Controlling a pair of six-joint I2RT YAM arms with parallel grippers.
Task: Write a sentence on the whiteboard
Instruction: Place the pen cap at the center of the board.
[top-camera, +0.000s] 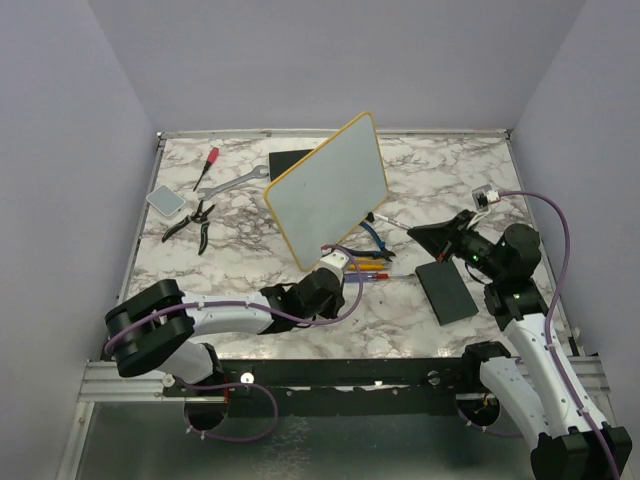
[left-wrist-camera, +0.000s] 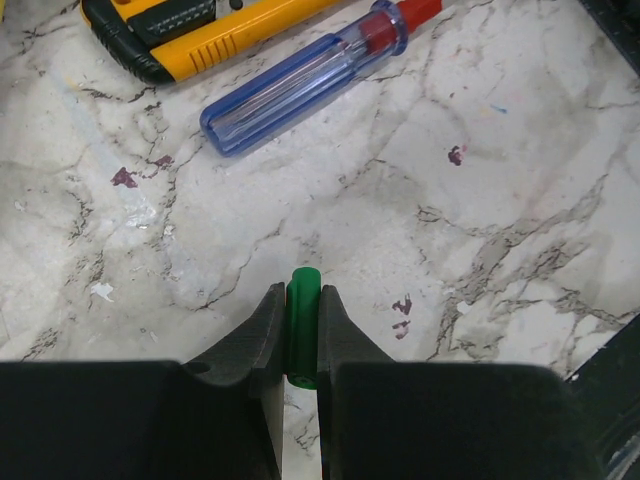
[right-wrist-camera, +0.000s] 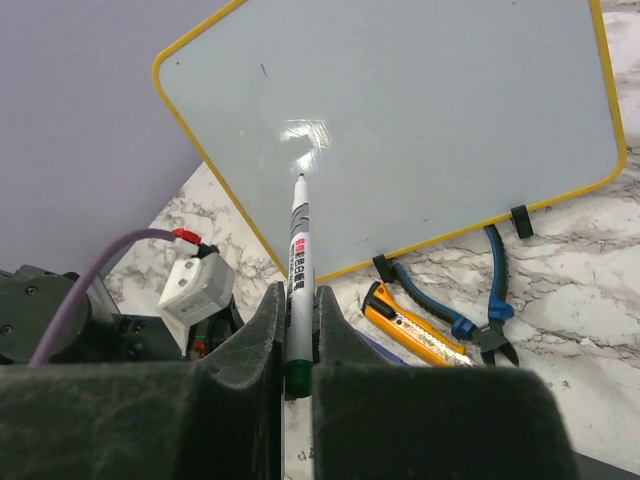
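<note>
L claw (left-wrist-camera: 302, 300) pinches a green cap (left-wrist-camera: 303, 330), low over the bench (left-wrist-camera: 480, 200) by the whiteboard's (top-camera: 330, 190) near bottom corner; no pen there, so not the writing arm. Whiteboard stands tilted mid-bench, face toward R arm, blank: sentence not begun. R claw (right-wrist-camera: 298, 300) grips a marker (right-wrist-camera: 299, 235), long axis aimed straight at board face, lower part; nib close, contact can't tell.

Centre: whiteboard (top-camera: 327, 190) stands tilted, walls left from right.
Board's foot: utility knife (right-wrist-camera: 410, 328), blue pliers (right-wrist-camera: 498, 290), screwdriver (left-wrist-camera: 300, 85) crowd it.
Far left: wrench (top-camera: 232, 182), black pliers (top-camera: 195, 222).
Far right: black flat pad, R arm.
</note>
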